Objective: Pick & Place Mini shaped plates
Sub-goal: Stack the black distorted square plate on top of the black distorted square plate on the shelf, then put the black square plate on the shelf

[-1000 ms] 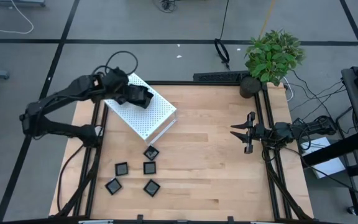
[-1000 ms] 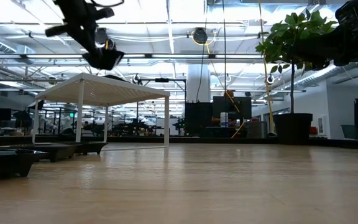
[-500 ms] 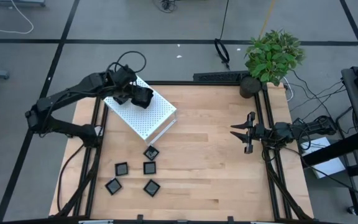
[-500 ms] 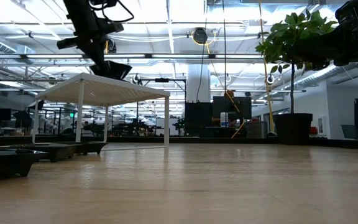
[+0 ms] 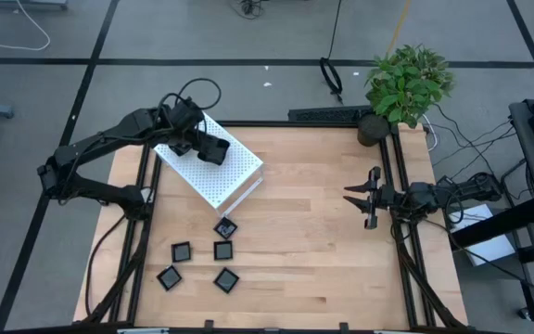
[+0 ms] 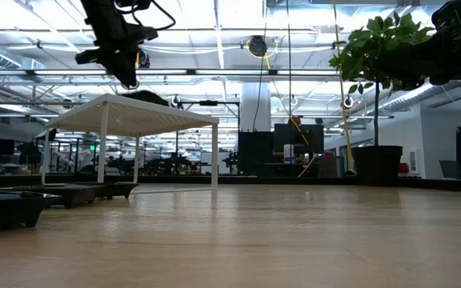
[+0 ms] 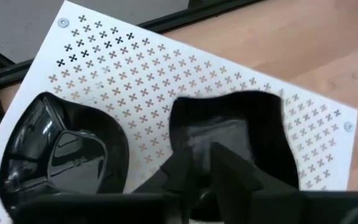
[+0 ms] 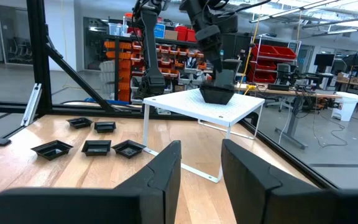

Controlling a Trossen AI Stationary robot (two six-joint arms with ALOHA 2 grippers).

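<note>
fingers: left gripper [image 5: 213, 151] fingers slightly apart over scalloped glossy black mini plate [image 7: 229, 143], grip unclear; right gripper [image 5: 362, 198] fingers apart, idle at table's right edge | plates: two on white perforated metal box [image 5: 235, 172], five on wooden table [image 5: 323, 260] | step: releasing | next: lift clear, fetch another

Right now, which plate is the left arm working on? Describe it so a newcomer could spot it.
Find the white perforated box at the table's far left corner. Two glossy black mini plates sit on its top; the one meant is the squarish, wavy-rimmed plate directly at the left gripper fingers. Its neighbour is rounder and clear of the fingers.
</note>
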